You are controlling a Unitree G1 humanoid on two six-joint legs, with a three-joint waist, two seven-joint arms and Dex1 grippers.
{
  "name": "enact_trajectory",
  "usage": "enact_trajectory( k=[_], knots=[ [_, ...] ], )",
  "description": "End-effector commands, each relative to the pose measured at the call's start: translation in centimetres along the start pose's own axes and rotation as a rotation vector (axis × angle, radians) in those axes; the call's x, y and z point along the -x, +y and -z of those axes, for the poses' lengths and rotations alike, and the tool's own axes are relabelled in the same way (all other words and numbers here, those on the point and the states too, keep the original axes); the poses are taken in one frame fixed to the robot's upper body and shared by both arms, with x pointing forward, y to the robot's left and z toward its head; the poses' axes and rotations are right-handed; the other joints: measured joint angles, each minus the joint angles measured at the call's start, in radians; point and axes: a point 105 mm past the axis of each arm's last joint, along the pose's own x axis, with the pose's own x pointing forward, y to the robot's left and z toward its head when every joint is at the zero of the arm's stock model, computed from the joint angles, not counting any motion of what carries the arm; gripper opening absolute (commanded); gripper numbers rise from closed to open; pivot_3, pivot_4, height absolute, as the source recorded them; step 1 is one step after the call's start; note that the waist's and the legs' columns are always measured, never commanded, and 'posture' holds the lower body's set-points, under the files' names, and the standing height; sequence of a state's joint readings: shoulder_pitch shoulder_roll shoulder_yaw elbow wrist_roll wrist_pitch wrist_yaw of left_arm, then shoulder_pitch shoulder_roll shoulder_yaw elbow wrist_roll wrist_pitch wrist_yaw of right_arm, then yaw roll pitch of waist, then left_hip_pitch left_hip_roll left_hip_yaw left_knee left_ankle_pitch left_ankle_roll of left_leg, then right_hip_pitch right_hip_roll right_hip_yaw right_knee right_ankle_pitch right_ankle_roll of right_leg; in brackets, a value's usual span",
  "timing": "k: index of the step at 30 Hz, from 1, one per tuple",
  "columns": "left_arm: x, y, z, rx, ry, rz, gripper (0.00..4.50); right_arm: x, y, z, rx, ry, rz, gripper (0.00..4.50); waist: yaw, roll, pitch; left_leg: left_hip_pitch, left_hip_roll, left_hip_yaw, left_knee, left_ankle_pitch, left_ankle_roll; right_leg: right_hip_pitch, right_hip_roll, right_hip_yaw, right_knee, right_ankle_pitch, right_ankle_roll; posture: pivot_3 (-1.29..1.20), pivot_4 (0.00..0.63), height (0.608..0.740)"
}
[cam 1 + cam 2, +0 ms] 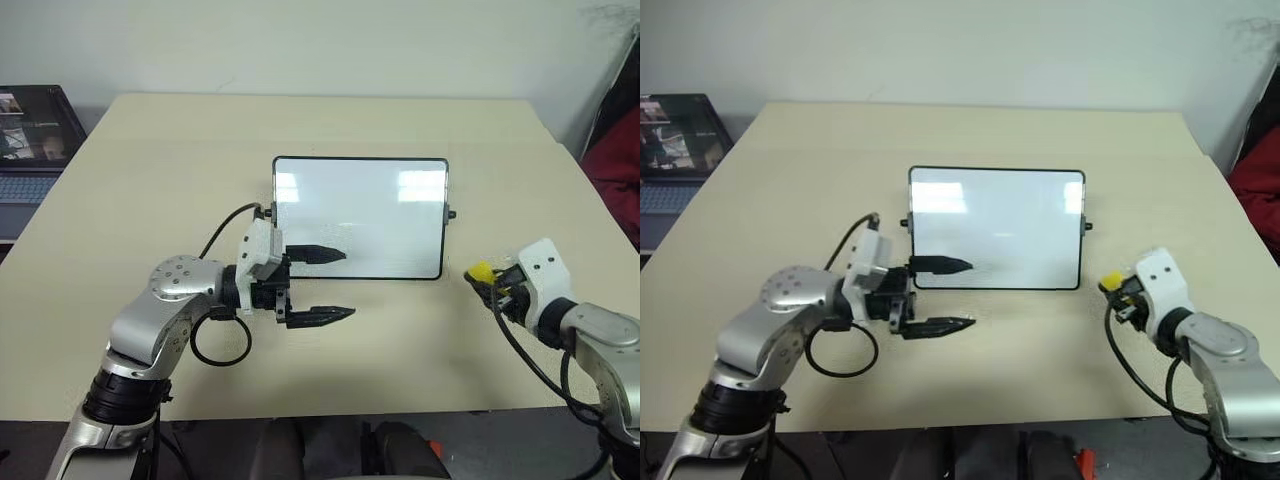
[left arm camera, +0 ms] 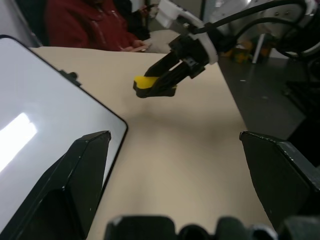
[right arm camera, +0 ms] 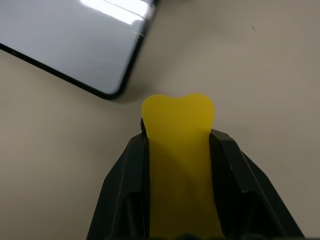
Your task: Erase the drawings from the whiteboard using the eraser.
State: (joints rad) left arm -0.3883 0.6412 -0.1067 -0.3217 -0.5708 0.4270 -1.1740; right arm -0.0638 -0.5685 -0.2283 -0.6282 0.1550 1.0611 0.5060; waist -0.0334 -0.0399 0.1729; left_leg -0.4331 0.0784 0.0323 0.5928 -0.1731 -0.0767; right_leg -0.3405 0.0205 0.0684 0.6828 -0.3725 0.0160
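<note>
- Pale wood-look table (image 1: pixel 150 150) carries everything, with a laptop (image 1: pixel 30 135) off its far left corner, well apart from the work.
- Whiteboard (image 1: pixel 380 215) lies flat near the table's middle, long side toward the robot, within reach of both arms; its glossy face shows only reflected lights, and no drawings can be made out, so the wiping looks done.
- Left gripper (image 1: pixel 318 285) points sideways at the board's near left corner, jaws wide apart and holding nothing, one finger (image 1: pixel 318 254) over the board's lower edge; probably it is there to steady the board.
- Right gripper (image 1: pixel 487 280) hovers over bare table just off the board's near right corner, jaws clamped on the eraser (image 3: pixel 178 150).
- Eraser, yellow sponge, is squeezed so hard that its free end bulges past the fingertips, clear of the board.
- No brand, label or writing is readable on any of these.
</note>
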Motion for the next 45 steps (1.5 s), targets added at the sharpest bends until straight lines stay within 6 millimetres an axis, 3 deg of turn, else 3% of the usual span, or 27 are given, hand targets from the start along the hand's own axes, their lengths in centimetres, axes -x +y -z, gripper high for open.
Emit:
enact_trajectory(
  k=[1, 16, 30, 40, 43, 45],
  knots=[
    [-0.5, -0.9, -1.2, -0.067, -0.023, 0.079, 4.5, 0.0, -1.5, -0.2, -0.008, -0.033, 0.094, 1.25, 0.0, 0.0, 0.0, 0.0, 0.0, 0.0, 0.0, 0.0, 0.0, 0.0, 0.0, 0.0, 0.0, 0.0, 0.0, 0.0, 0.15, 0.74],
    [-0.3, -0.1, -0.7, -0.083, -0.016, 0.049, 4.5, -1.9, -2.9, 0.5, -0.159, -0.051, 0.144, 1.25, 0.003, 0.001, 0.0, 0.0, 0.0, 0.0, 0.0, 0.0, 0.0, 0.0, 0.001, 0.0, 0.0, 0.0, 0.0, 0.0, 0.15, 0.74],
    [-0.2, 0.0, -0.4, -0.083, -0.015, 0.027, 4.5, -3.5, -3.9, 0.1, -0.179, -0.057, 0.193, 1.25, 0.003, 0.002, -0.001, 0.0, 0.0, 0.0, 0.001, 0.0, 0.0, 0.0, 0.001, 0.0, 0.001, 0.0, 0.0, 0.0, 0.15, 0.74],
    [-0.3, 0.2, -0.6, -0.087, -0.016, 0.012, 4.5, -3.9, -3.6, -0.6, -0.218, -0.092, 0.198, 4.48, 0.003, 0.002, -0.001, 0.0, 0.001, 0.0, 0.002, 0.0, 0.0, 0.0, 0.001, 0.0, 0.004, 0.0, 0.0, 0.0, 0.15, 0.74],
    [-0.2, 0.5, -0.6, -0.091, -0.017, -0.015, 4.5, -3.3, -3.8, -1.9, -0.185, -0.151, 0.216, 4.48, 0.003, 0.002, -0.001, 0.0, 0.0, 0.0, 0.003, 0.0, 0.0, 0.0, 0.001, 0.0, 0.006, 0.0, 0.0, 0.0, 0.15, 0.74],
    [0.6, 1.8, -0.7, -0.093, -0.011, -0.124, 4.5, -2.2, -2.7, -4.7, -0.133, -0.266, 0.172, 4.48, 0.002, 0.003, 0.0, 0.0, 0.0, 0.0, 0.004, 0.0, 0.0, 0.0, 0.001, 0.0, 0.007, 0.0, 0.0, 0.0, 0.15, 0.74]
  ],
)
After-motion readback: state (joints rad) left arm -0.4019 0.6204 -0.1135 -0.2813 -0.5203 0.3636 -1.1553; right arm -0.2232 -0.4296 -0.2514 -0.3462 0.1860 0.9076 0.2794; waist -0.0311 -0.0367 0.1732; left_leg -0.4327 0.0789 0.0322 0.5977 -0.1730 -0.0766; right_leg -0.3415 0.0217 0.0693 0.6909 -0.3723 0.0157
